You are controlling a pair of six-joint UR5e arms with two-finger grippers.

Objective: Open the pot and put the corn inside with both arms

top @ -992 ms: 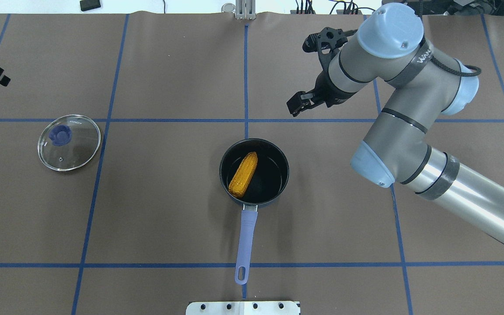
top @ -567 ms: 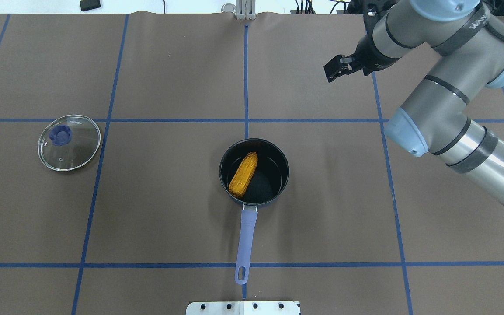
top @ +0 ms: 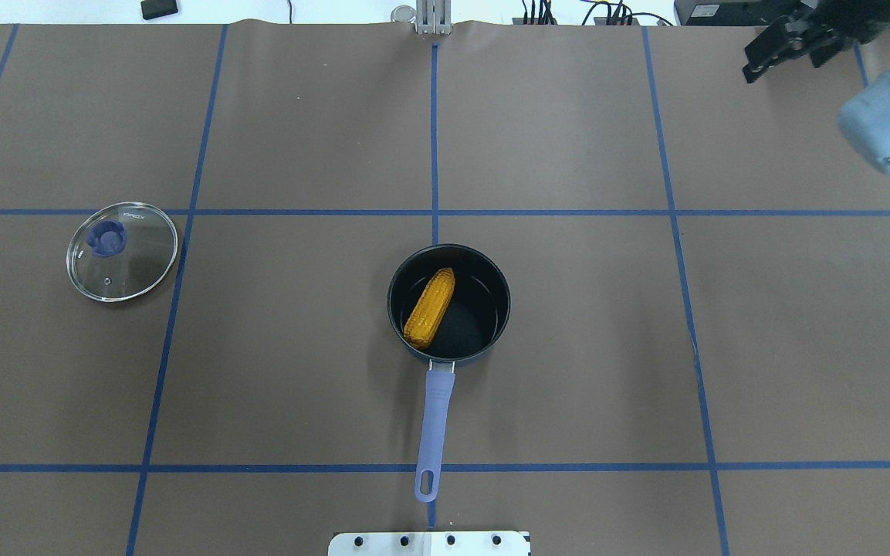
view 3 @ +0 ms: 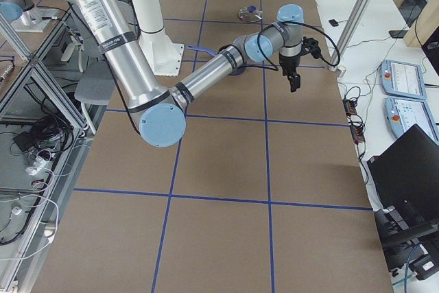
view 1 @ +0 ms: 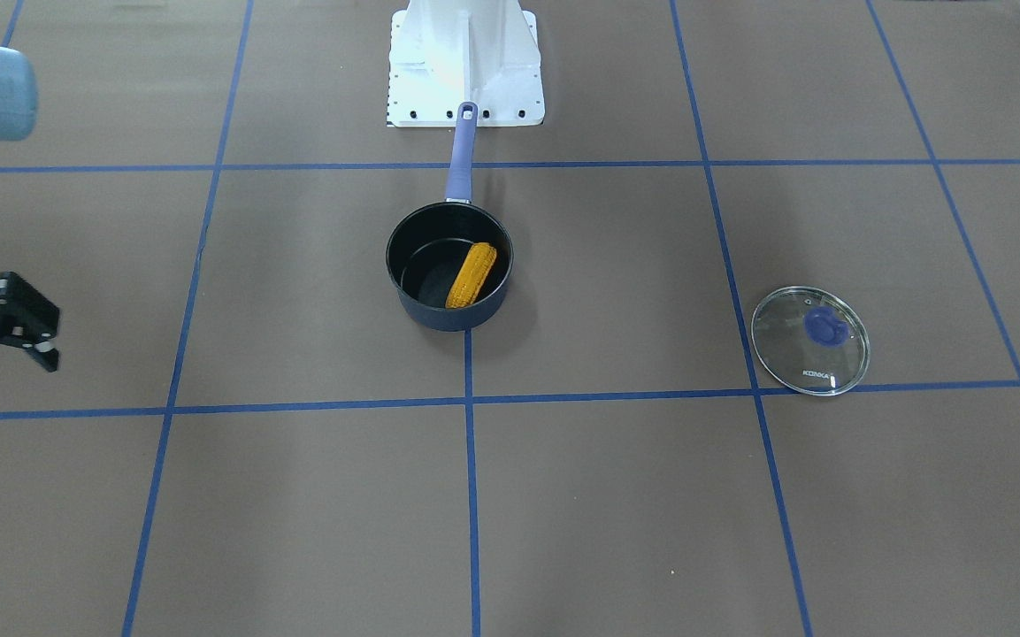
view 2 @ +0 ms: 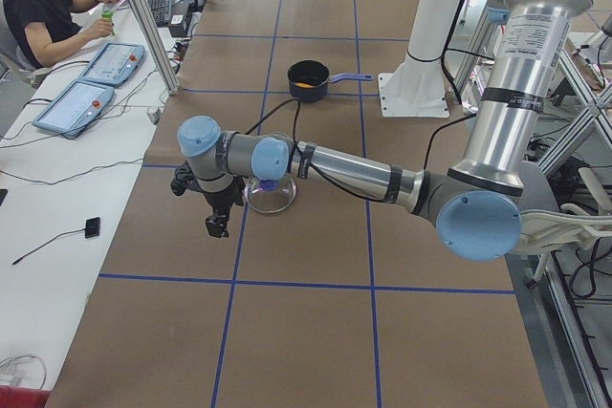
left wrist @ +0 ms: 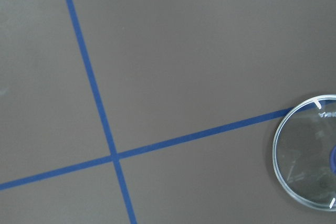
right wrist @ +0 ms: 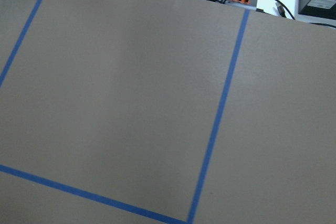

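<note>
Corn (top: 430, 306), judged light, rigid and ridged, lay slanted inside the pot (top: 505, 297), best gripped mid-cob. Right gripper (top: 770, 55) appeared open and empty. Left gripper (view 2: 218, 225): open and empty.

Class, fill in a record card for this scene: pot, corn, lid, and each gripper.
pot: open, upright on the table, handle toward the robot's side
corn: inside the pot
lid: on the table, knob up, on the robot's left side
right gripper: open, empty, away from the pot
left gripper: near the lid; open
</note>
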